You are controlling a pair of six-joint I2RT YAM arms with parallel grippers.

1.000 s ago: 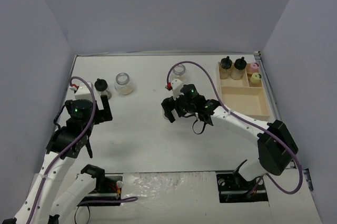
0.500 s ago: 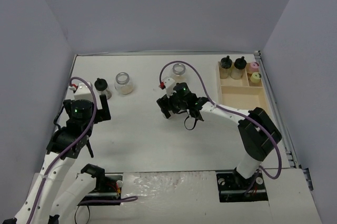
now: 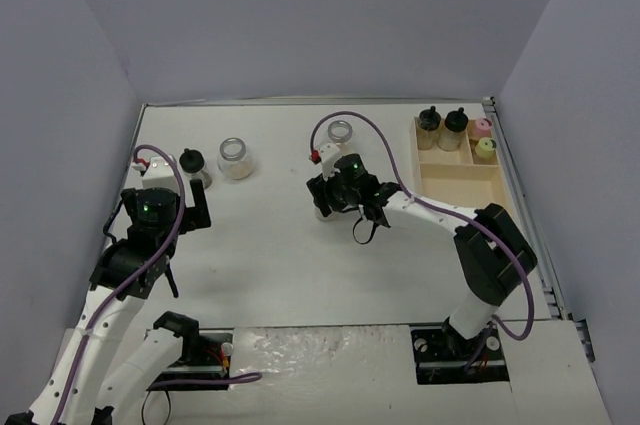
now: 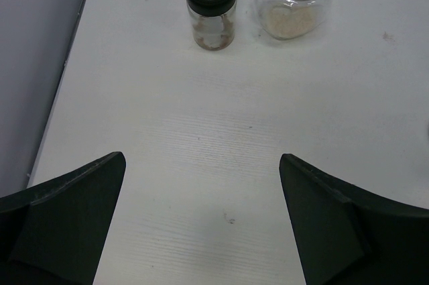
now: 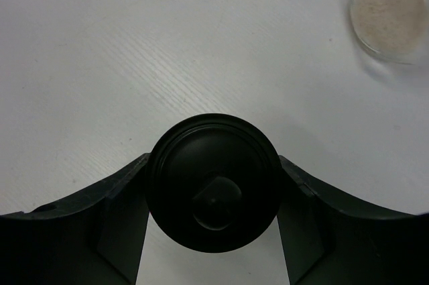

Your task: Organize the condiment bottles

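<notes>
The right gripper [image 5: 213, 181] is clamped on a black-capped jar [image 5: 213, 194] near the table [image 3: 260, 245] middle.
Its fingers [image 5: 120, 198] press the cap from both sides; a silver-rimmed jar [image 5: 391, 11] stands close by. The left gripper [image 4: 208, 224] is spread apart, with a second black jar [image 4: 210, 5] and a second silver jar [image 4: 293, 0] side by side ahead. The tray [image 3: 465, 195] holds four more jars [image 3: 429, 125] in its far compartments.

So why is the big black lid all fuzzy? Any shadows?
Right wrist view: the black lid is pinched in the right gripper right by the lens, so it looks dark and a bit soft; the table grain is sharp. Left wrist view: the black-topped jar and silver-rimmed jar look crisp. Top view: even light, faint shadows under the arms.
</notes>
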